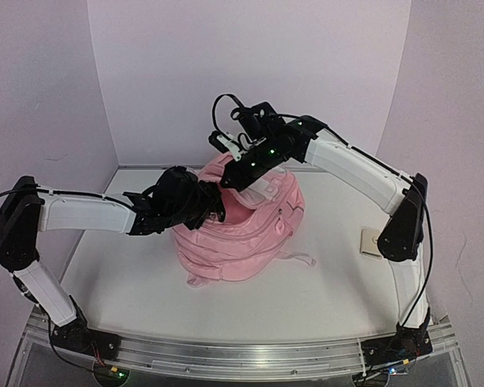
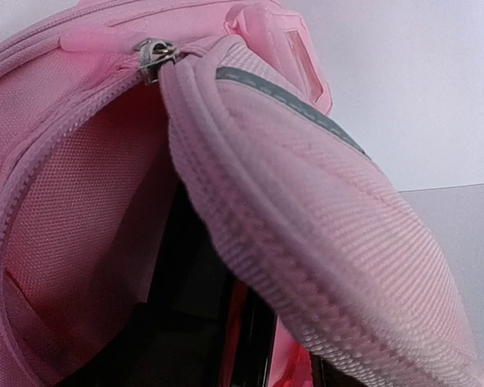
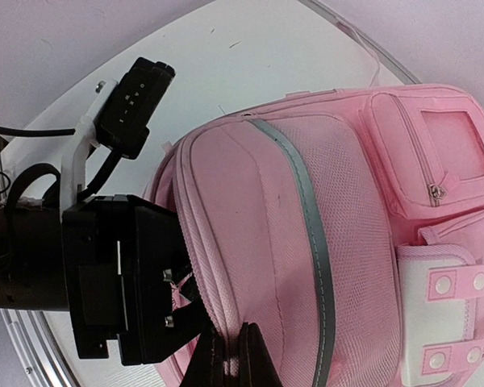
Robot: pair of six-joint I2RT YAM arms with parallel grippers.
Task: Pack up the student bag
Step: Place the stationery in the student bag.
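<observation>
The student bag lies on the table, right gripper clamped on its opening rim, left gripper reaching inside (jaws hidden, I cannot tell their state). If that pinch slips, the flap could fall and snag the arm

Arms crowd the mouth of the student bag at mid-tabletop.

The left pincer, jaws apart, fills the unzipped opening from the left, and the right pincer is clamped on the rim just beside it, so little room is left to enter there. The right arm bridges the air above the bag's rear right. Bare tabletop lies open in front of the bag and along its left. A pale strap trails out to the right, and a small pale square sits near the right arm's elbow. Walls close off the back and both sides.
</observation>
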